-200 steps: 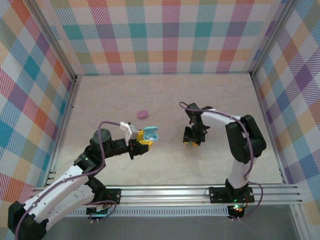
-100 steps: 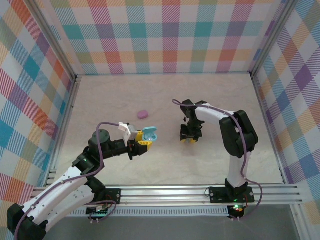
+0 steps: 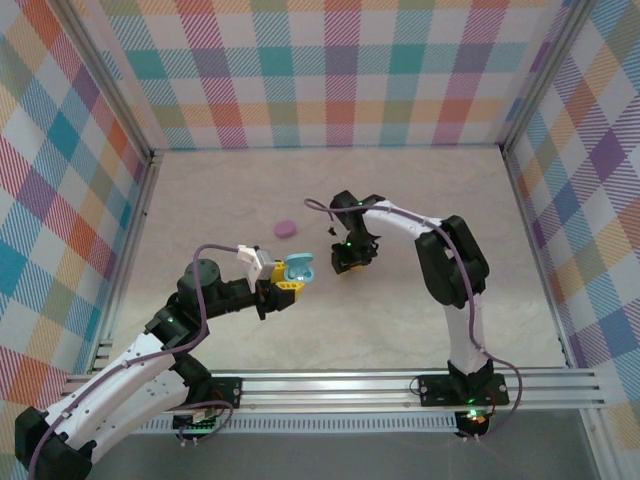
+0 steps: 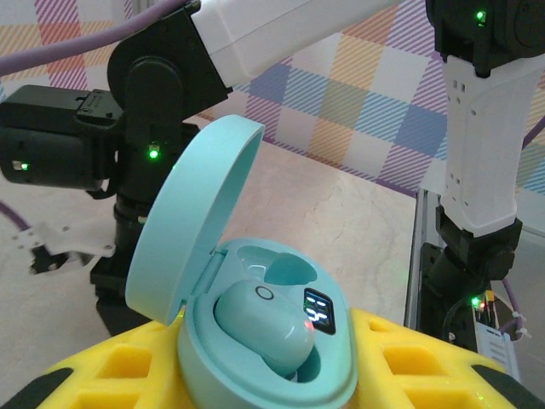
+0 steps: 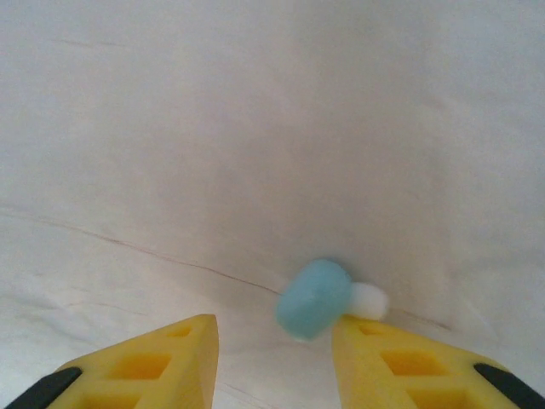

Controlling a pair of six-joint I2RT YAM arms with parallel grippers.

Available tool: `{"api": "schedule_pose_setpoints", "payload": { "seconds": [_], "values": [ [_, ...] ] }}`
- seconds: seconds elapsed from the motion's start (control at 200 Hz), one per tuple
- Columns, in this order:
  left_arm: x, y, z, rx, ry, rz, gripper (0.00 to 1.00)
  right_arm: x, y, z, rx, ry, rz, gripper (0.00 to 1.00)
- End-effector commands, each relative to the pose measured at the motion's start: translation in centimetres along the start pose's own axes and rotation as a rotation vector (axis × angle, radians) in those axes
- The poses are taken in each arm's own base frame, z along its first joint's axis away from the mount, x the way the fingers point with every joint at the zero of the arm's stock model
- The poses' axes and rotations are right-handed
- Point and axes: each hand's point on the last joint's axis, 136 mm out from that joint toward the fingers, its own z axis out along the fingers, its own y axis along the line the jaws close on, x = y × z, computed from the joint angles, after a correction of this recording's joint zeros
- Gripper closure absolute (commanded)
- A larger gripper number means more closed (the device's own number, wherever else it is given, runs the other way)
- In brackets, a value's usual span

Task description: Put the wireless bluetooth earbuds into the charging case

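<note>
My left gripper (image 3: 286, 279) is shut on the light blue charging case (image 4: 272, 375), gripping its base between the yellow fingers (image 4: 409, 362). The case's lid (image 4: 192, 213) stands open. One light blue earbud (image 4: 264, 319) sits in the near socket, and the far socket (image 4: 285, 271) is empty. My right gripper (image 3: 348, 262) hangs just right of the case (image 3: 300, 268), pointing down at the table. Its fingers are apart in the right wrist view. A light blue earbud (image 5: 315, 298) with a white tip lies against the right fingertip (image 5: 362, 332), and the left finger (image 5: 179, 354) does not touch it.
A small pink oval case (image 3: 286, 229) lies shut on the table behind the left gripper. The beige table (image 3: 420, 190) is walled by plaid panels on three sides, with a metal rail (image 3: 340, 382) along the near edge.
The right arm has swung left, bringing its gripper close to the held case. The left arm and the case have stayed in place.
</note>
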Motion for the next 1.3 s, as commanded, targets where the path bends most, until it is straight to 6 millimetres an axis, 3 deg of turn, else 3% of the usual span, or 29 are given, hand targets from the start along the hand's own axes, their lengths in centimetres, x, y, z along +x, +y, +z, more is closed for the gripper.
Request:
{"api": "schedule_pose_setpoints", "payload": {
  "seconds": [0.0,0.18,0.38,0.455,0.575,0.665,0.865,0.975,1.165,1.295],
  "values": [
    [-0.7,0.1,-0.2,-0.009,-0.014,0.023,0.6,-1.1,3.1,-0.3,-0.094,-0.042,-0.174,0.59],
    [-0.8,0.0,-0.3,-0.008,-0.013,0.022,0.6,-1.9,5.9,-2.9,-0.195,-0.162,-0.221,0.58],
    [-0.9,0.0,-0.5,-0.014,-0.017,0.028,0.6,-3.2,5.6,-7.5,-0.157,-0.307,-0.022,0.59],
    [-0.9,0.1,-0.5,-0.017,-0.017,0.03,0.6,-3.0,5.5,-8.2,-0.17,-0.342,0.058,0.58],
    [-0.8,0.0,-0.3,-0.006,-0.016,0.029,0.6,-2.7,2.9,-7.8,-0.059,-0.35,0.201,0.57],
    [-0.7,0.0,-0.2,0.0,-0.01,0.028,0.6,-1.7,0.4,-7.0,0.032,-0.286,0.408,0.57],
    [-0.6,-0.1,-0.3,-0.002,-0.019,0.029,0.6,0.1,0.1,-3.9,0.005,-0.201,0.605,0.63],
    [-0.5,-0.2,-0.4,0.005,-0.017,0.026,0.6,-0.9,0.5,-3.2,0.004,-0.188,0.528,0.62],
    [-0.5,-0.5,-0.7,0.011,-0.019,0.022,0.6,-2.6,0.7,-3.1,0.014,-0.162,0.118,0.63],
    [-0.3,-0.5,-0.9,0.009,-0.022,0.016,0.6,-3.6,0.9,-3.8,-0.089,-0.207,-0.119,0.64]
  ]
}}
